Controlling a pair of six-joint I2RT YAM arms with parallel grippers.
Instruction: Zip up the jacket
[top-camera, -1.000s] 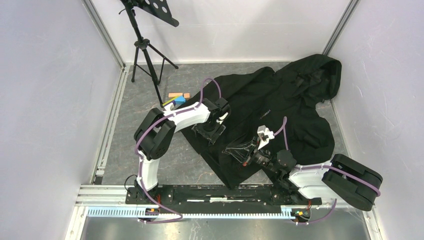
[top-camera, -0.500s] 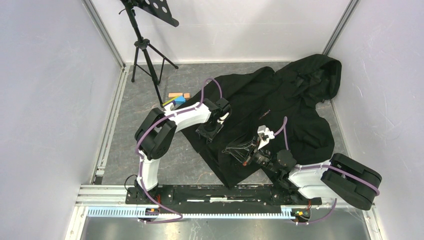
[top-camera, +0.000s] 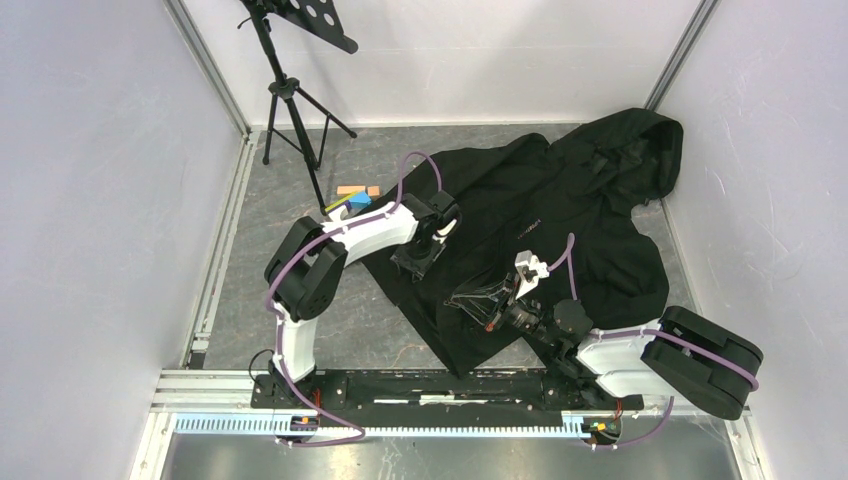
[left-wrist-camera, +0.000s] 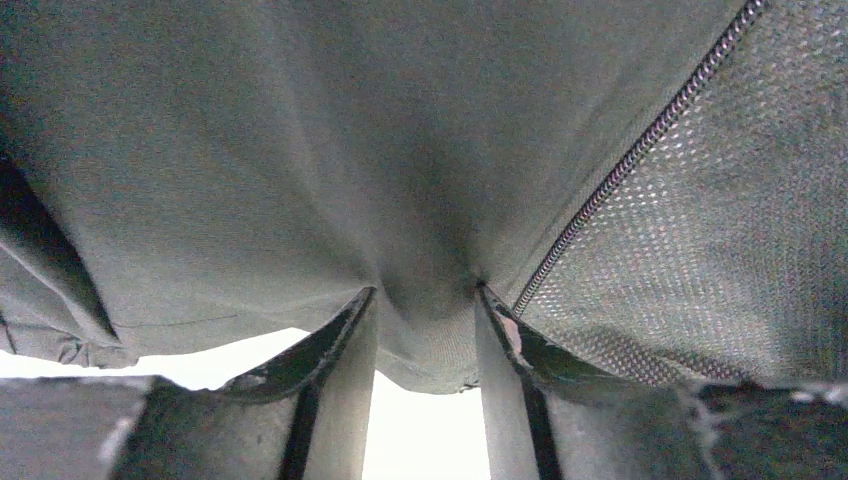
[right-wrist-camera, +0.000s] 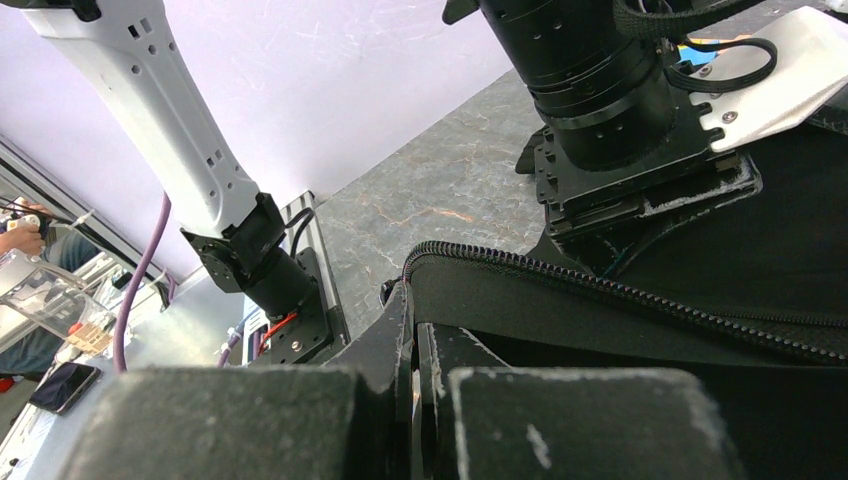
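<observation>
**Both claws at the hem end, zip line running off to the far right corner**

The jacket (top-camera: 560, 220) lies slantwise on the table (top-camera: 300, 200). Its hem is toward the middle of the near edge and its hood is bunched in the far right corner. The front opening seems to follow the same slant, so the long axis of the zip leads away from both arms toward that corner.

The left claw (top-camera: 415, 262) sits on the jacket's left border, on the side facing the table's left edge. Its wrist view shows a fold of the dark cloth loose between the two parted fingers. A row of zip teeth (left-wrist-camera: 640, 150) slants up to the right there, next to the mesh lining (left-wrist-camera: 720, 230).

The right claw (top-camera: 468, 303) is near it, closer to the near edge and a little to the right, low on the front panel. Its fingers are pressed together. In its own view a toothed zip edge begins right at their tips and curves off to the right, so it appears to pinch the jacket at that end. Whether it holds the slider cannot be told.

Judged from this, the right claw is the nearer one to the zip's starting end. The coming pull would have to run along the slant toward the hood, while the left claw holds the hem side taut against it. If the cloth at the left claw is not kept taut, the teeth may buckle rather than mesh.
</observation>
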